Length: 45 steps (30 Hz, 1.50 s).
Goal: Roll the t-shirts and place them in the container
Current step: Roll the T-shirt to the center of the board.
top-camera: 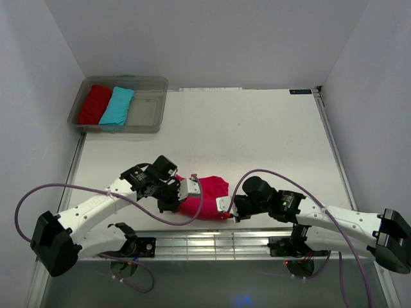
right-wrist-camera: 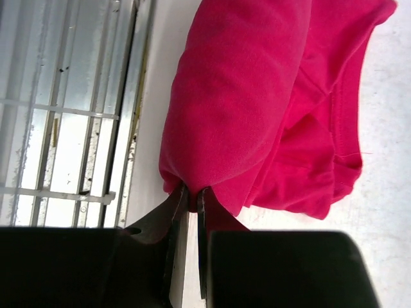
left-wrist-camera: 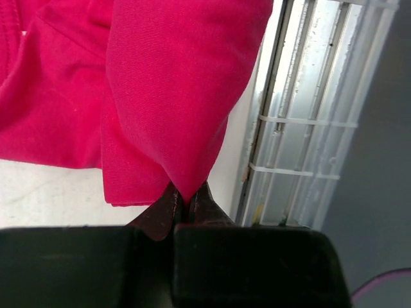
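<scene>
The metal rail runs along the near edge of the white table; all places here are told from it. Far behind the left end of the rail stands a clear bin; inside it lie a red cloth bundle and, touching it on the right side, a turquoise cloth bundle. Just behind the rail, a little left of its middle, is the left gripper; its two fingers are pressed together on a fold of pink fabric, so it pinches the cloth firmly. Just behind the middle of the rail is the magenta t-shirt; it is gathered into a short thick roll that is held up along the rail, off the table. Just behind the rail, a little right of its middle, is the right gripper; its fingers are almost together, with the corner of the roll caught between the tips; a looser layer with a stitched hem lies on the far side of the roll from the rail.
</scene>
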Each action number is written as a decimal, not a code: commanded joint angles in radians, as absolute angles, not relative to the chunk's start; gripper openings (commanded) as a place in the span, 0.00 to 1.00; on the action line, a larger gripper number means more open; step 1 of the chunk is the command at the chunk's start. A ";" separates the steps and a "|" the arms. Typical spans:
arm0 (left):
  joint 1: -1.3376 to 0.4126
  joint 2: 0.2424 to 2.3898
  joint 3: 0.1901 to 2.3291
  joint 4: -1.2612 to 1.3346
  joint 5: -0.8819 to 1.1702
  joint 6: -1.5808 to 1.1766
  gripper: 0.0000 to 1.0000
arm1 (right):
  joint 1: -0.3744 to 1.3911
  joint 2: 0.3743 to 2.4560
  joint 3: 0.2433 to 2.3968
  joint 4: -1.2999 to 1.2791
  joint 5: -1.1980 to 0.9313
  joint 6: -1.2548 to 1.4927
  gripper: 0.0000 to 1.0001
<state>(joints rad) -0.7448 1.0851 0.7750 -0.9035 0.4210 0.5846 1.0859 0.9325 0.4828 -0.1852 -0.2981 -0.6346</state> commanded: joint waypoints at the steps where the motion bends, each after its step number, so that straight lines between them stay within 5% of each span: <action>1: -0.741 1.109 0.784 -0.948 0.498 0.549 0.00 | 1.068 0.957 0.521 -0.207 -0.370 -0.615 0.08; 19: -0.391 1.403 0.953 -1.062 0.638 0.730 0.00 | 0.715 1.234 0.614 0.029 -0.594 -0.374 0.08; 27: -0.305 1.595 1.051 -1.060 0.643 0.715 0.02 | 0.623 1.355 0.686 0.092 -0.554 -0.171 0.35; 37: -0.304 1.729 1.126 -1.060 0.635 0.626 0.03 | 0.747 1.218 0.680 0.189 -0.327 0.038 0.37; 45: -0.301 1.812 1.227 -1.095 0.640 0.572 0.02 | 0.825 1.313 0.620 0.425 -0.374 0.161 0.34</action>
<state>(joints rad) -0.3084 1.8042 1.1900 -1.0912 0.6121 0.5919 0.8146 1.2751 0.6239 0.2913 -0.3931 0.0891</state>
